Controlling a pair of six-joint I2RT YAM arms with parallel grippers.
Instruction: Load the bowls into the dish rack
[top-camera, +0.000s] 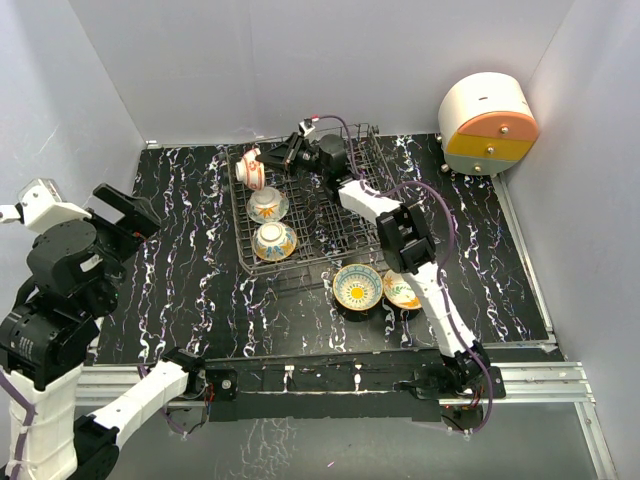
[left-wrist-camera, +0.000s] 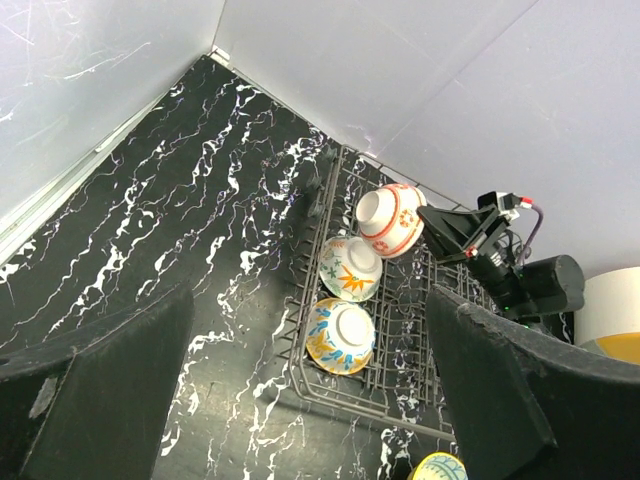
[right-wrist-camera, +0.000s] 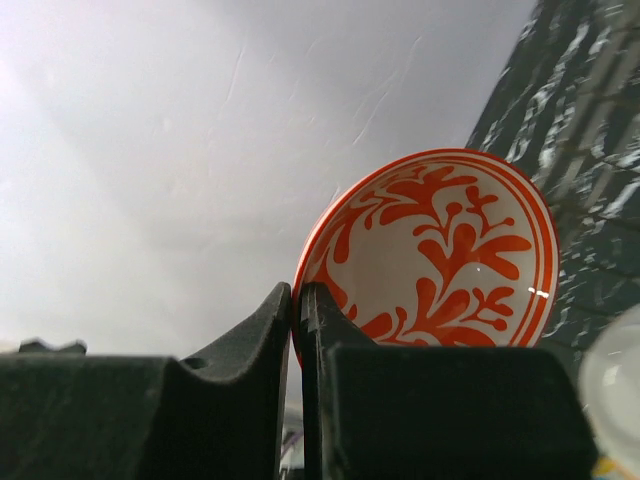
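Pinching the red bowl (right-wrist-camera: 440, 250) over the dish rack (top-camera: 322, 222), right pincer (right-wrist-camera: 296, 300); left pincer (top-camera: 135, 212) spread.

Pale walls (top-camera: 300, 60) enclosed the black, white-veined table (top-camera: 190, 260) on three sides; a round white, orange and yellow drawer unit (top-camera: 488, 125) stood at its far right corner.

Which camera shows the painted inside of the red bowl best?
The right wrist view: the red bowl fills much of it, its red floral inside facing the camera. The top external view shows it small and side-on; the left wrist view shows only its outside and foot.
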